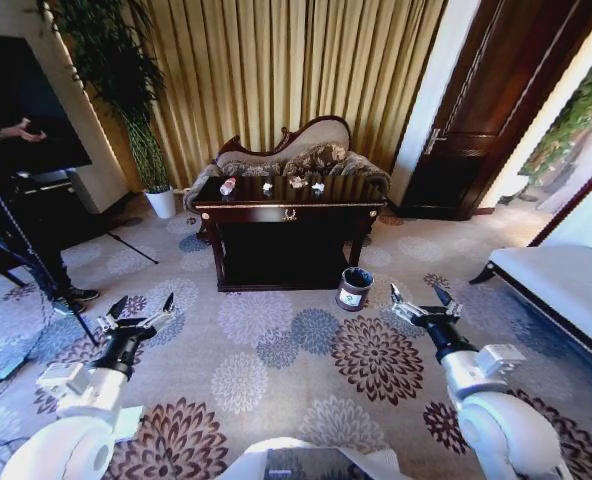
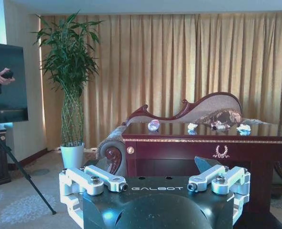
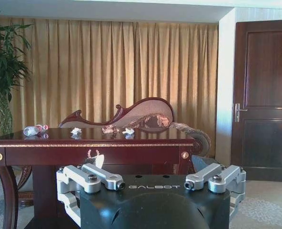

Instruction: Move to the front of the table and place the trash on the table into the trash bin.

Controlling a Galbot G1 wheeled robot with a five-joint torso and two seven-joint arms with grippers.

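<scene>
"galbot" in pale letters on the left claw (image 2: 155, 188) housing; same on the right claw (image 3: 148, 186); bin label (image 1: 349, 297) apparently illegible.

My head camera looks forward and down from well back at the table (image 1: 289, 212), while both my wrist cameras sit low, facing it level, sharing its top and the sofa (image 2: 198, 112) behind.

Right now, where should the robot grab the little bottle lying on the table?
Grab the bottle around its middle, coming down from above: it lies on its side at the table's left end, so the round body is easiest to pinch across.
</scene>
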